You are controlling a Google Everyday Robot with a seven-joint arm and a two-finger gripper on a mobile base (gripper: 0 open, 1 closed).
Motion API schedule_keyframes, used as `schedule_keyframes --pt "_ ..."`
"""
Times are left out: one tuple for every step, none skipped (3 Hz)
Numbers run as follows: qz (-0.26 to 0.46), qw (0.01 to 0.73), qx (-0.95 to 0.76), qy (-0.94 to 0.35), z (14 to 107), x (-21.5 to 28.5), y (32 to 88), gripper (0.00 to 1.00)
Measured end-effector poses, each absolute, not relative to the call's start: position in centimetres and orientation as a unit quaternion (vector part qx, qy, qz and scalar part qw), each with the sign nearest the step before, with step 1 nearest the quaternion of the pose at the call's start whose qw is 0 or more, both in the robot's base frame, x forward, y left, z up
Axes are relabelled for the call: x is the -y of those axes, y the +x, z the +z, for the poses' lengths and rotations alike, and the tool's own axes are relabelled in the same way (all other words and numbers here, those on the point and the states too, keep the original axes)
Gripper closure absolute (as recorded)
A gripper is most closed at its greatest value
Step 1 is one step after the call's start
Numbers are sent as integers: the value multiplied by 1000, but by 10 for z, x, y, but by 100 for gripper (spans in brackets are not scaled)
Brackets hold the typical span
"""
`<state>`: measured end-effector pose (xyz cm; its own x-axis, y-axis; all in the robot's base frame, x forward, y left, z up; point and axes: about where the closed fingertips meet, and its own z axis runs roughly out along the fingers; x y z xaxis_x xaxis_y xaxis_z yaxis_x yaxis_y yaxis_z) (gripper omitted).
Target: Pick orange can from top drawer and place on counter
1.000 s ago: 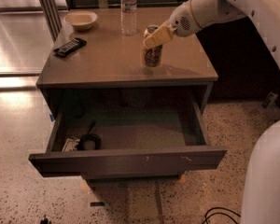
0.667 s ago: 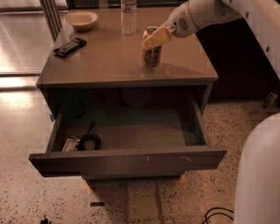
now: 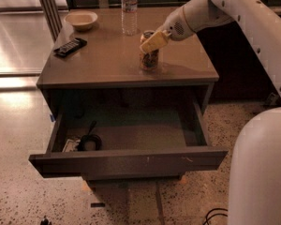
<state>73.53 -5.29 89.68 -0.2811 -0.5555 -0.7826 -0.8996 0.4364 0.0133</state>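
The orange can (image 3: 150, 60) stands upright on the surface (image 3: 98, 64) at upper middle of the frame, out of the open drawer (image 3: 131, 161) below, with the tool (image 3: 152, 42) at its top, perhaps steadying it, though I cannot tell whether it pinches.

Our gripper (image 3: 153, 41) is at the top of the orange can (image 3: 150, 60), mid-way across the counter (image 3: 98, 67). Behind it we meet a water bottle (image 3: 129, 11). A bowl (image 3: 81, 20) and a dark flat device (image 3: 70, 47) crowd the far left. We find the counter's near-left part bare, and the open top drawer (image 3: 131, 162) free to the right of a black coil (image 3: 89, 142).
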Motion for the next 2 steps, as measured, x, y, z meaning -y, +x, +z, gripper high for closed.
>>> schedule_keyframes --pt "237 363 -765 -476 894 52 735 98" --pt "237 363 -765 -476 894 52 735 76"
